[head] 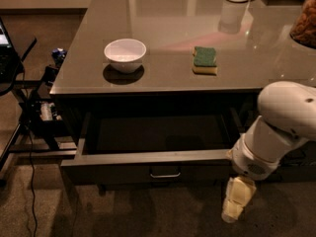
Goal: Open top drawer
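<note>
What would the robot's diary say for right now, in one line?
top drawer: open | gripper: low, by the drawer's right end

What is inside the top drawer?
Only its dark floor shows inside the top drawer; the rear lies hidden under the tabletop. The end effector hangs below its right front corner.

I log the gripper point(237, 204) as pale cream-yellow, sitting just below the right end of the top drawer point(123, 168). The drawer front reads dark grey, with a black interior and a thin silvery handle point(165, 174) to the gripper's left. Directly above the gripper the arm point(281, 127) is plain white; further up and to its left I note a white bowl point(125, 53) and a sponge point(205, 59), green over yellow, on a glossy grey-brown tabletop point(163, 14) with a faint pink streak.
</note>
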Motion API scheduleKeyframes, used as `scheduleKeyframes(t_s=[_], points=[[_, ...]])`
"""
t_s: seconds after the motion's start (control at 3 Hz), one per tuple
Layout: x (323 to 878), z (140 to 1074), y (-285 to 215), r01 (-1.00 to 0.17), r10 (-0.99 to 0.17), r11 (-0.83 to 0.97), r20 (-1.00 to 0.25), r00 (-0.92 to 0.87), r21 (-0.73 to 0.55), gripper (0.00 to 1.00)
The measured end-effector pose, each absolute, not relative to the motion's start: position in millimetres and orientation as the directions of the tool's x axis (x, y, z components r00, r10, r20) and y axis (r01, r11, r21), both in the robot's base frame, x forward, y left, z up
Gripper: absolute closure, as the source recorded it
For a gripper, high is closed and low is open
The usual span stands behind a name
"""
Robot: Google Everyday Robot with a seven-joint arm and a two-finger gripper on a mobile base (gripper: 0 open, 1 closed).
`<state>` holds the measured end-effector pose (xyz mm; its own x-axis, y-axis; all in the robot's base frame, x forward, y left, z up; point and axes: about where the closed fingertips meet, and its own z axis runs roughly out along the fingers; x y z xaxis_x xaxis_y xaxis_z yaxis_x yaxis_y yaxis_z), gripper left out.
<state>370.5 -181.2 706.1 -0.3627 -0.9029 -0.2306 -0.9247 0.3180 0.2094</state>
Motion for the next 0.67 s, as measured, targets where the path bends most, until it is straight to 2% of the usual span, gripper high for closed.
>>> scheduleKeyframes(t_s=[0.67], points=[[373.6,711.2,-179.3,-0.924,-0.897,0.323,-0.246,-0.368,0.204,0.0]])
